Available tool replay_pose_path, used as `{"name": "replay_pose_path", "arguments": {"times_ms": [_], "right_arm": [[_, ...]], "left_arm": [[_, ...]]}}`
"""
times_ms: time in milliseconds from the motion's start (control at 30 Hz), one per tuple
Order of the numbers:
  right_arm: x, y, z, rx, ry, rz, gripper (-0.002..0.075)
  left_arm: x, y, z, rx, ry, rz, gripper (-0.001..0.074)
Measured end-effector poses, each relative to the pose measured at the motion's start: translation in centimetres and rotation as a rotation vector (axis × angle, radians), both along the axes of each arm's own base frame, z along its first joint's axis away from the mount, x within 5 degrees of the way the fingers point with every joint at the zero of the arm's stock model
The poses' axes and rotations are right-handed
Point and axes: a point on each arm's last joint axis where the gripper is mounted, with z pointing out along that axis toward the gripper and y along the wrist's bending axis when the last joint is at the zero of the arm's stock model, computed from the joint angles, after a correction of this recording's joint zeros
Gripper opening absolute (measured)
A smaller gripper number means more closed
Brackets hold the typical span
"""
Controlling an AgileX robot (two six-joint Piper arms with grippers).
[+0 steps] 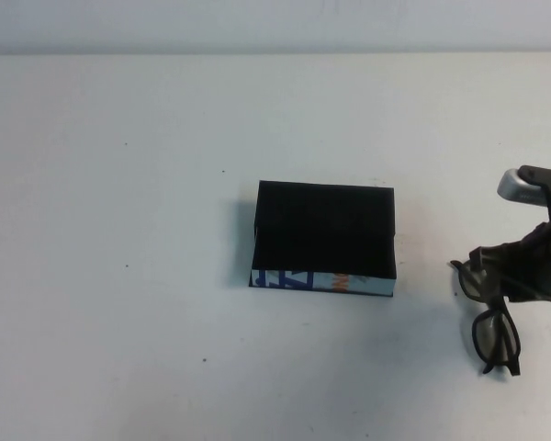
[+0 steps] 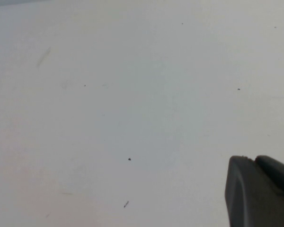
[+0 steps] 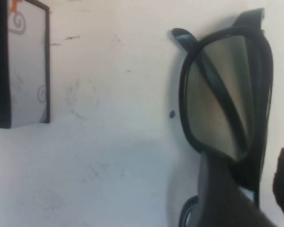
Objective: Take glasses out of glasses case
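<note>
The glasses case (image 1: 324,234) lies open in the middle of the table, its black inside empty and its white printed edge toward me; one corner shows in the right wrist view (image 3: 23,71). The dark glasses (image 1: 491,317) lie on the table at the right, apart from the case. My right gripper (image 1: 525,271) is over their upper lens. In the right wrist view its fingers (image 3: 222,194) straddle the frame (image 3: 217,94) with a slit of table showing beside it; the gripper (image 3: 255,165) is open. My left gripper (image 2: 254,158) is shut and empty over bare table, outside the high view.
The white table (image 1: 129,276) has only small dark specks. The glasses lie close to the right edge of the high view. A pale wall runs along the table's far edge.
</note>
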Motion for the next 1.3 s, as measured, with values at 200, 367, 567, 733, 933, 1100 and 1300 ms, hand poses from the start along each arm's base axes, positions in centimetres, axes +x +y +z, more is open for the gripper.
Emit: {"name": "replay_pose_path", "arguments": {"times_ms": [200,367,567,733,933,1100,1300], "right_arm": [[0.0,0.3,3.2,0.019,0.0,0.046,0.0237],[-3.1,-0.4,9.4,-0.006,-0.195,0.105,0.0117],[-9.8,-1.4,16.7,-0.013,-0.491,0.159,-0.0001],[-15.6,-2.3,18.4,-0.003,-0.644,0.161,-0.0015],[-20.6,-3.3,16.8,-0.033,-0.673,0.175,-0.0016],[-22.6,-4.3,15.1,-0.068,-0.819,0.1,-0.0016],[-23.8,-5.3,11.4,-0.073,-1.223,-0.026,-0.0016]], "left_arm": [[0.0,0.0,0.0,0.0,0.0,0.0,-0.0004],[0.0,0.0,0.0,0.0,0.0,0.0,-0.0004],[0.0,0.0,0.0,0.0,0.0,0.0,-0.0004],[0.0,0.0,0.0,0.0,0.0,0.0,-0.0004],[0.0,0.0,0.0,0.0,0.0,0.0,-0.0004],[0.0,0.0,0.0,0.0,0.0,0.0,-0.0004],[0.0,0.0,0.0,0.0,0.0,0.0,-0.0004]]}}
